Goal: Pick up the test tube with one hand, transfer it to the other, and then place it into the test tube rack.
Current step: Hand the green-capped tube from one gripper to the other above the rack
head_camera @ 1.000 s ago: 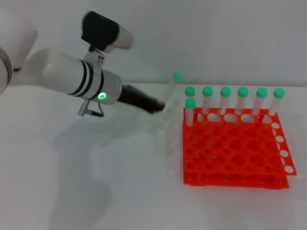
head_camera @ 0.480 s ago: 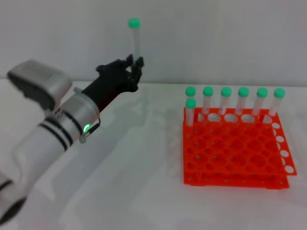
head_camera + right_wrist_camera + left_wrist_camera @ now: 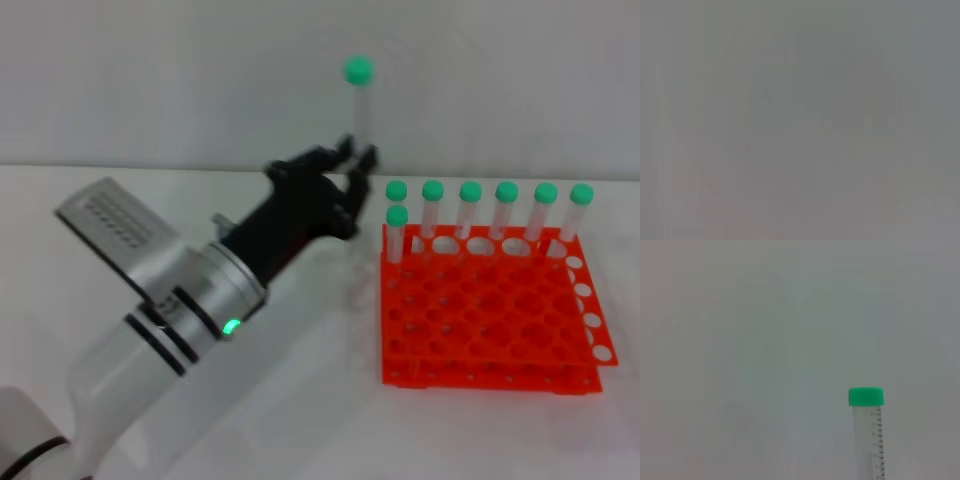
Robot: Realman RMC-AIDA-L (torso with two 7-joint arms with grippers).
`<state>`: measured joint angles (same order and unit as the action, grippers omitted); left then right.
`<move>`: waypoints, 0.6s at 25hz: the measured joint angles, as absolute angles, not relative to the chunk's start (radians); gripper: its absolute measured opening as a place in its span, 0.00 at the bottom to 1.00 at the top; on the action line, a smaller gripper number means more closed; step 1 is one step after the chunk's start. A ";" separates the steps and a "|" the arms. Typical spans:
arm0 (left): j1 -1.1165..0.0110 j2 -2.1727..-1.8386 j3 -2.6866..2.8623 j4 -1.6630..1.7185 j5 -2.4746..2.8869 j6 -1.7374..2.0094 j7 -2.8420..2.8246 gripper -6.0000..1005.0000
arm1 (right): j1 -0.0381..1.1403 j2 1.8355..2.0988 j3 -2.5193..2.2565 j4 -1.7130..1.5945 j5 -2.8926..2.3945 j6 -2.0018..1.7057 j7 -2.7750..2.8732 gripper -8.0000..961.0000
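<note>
My left gripper [image 3: 355,160], black fingers on the white arm with a green light, is shut on the test tube [image 3: 359,100]. It holds the tube upright by its lower end, green cap on top, above the table just left of the orange-red test tube rack [image 3: 490,310]. The tube also shows in the left wrist view [image 3: 867,435] against a plain wall. My right gripper is out of view; the right wrist view shows only grey blur.
Several green-capped tubes [image 3: 507,210] stand in the rack's back row, and one [image 3: 397,232] stands in the second row at the left. The rack's other holes are open. The white table [image 3: 300,400] lies in front.
My left arm has swung right with the tube, from the table's left-middle to just beside the rack's back left corner. The tube stays upright and now sits higher.
</note>
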<state>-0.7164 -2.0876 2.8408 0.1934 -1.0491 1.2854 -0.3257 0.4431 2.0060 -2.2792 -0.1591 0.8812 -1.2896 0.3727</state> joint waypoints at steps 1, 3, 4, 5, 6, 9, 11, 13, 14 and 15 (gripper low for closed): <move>-0.720 -2.090 2.840 0.212 -1.020 1.279 -0.324 0.20 | 0.440 2.002 -2.279 -0.159 0.833 -1.321 0.412 0.81; -0.721 -2.093 2.840 0.245 -0.999 1.273 -0.314 0.20 | 0.432 1.987 -2.280 -0.159 0.740 -1.388 0.496 0.81; -0.721 -2.095 2.840 0.264 -0.993 1.269 -0.305 0.20 | 0.426 1.976 -2.279 -0.158 0.692 -1.429 0.547 0.80; -0.720 -2.096 2.840 0.282 -0.986 1.263 -0.295 0.20 | 0.419 1.965 -2.280 -0.158 0.633 -1.485 0.598 0.80; -0.720 -2.096 2.840 0.301 -0.977 1.252 -0.289 0.20 | 0.413 1.951 -2.279 -0.158 0.587 -1.537 0.637 0.79; -0.723 -2.096 2.839 0.346 -0.956 1.206 -0.293 0.20 | 0.403 1.908 -2.279 -0.157 0.431 -1.702 0.714 0.79; -0.727 -2.096 2.840 0.364 -0.939 1.177 -0.297 0.20 | 0.411 1.881 -2.277 -0.156 0.349 -1.759 0.742 0.79; -0.728 -2.098 2.841 0.382 -0.908 1.152 -0.298 0.20 | 0.431 1.853 -2.274 -0.156 0.266 -1.790 0.780 0.79; -0.729 -2.098 2.841 0.392 -0.882 1.140 -0.298 0.20 | 0.442 1.844 -2.273 -0.156 0.242 -1.795 0.795 0.79; -0.729 -2.098 2.841 0.402 -0.856 1.128 -0.299 0.20 | 0.454 1.836 -2.272 -0.156 0.217 -1.796 0.812 0.79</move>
<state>-0.7293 -2.0983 2.8411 0.4018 -0.8559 1.1278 -0.2985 0.4543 1.8362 -2.2721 -0.1562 0.2171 -1.7959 0.8120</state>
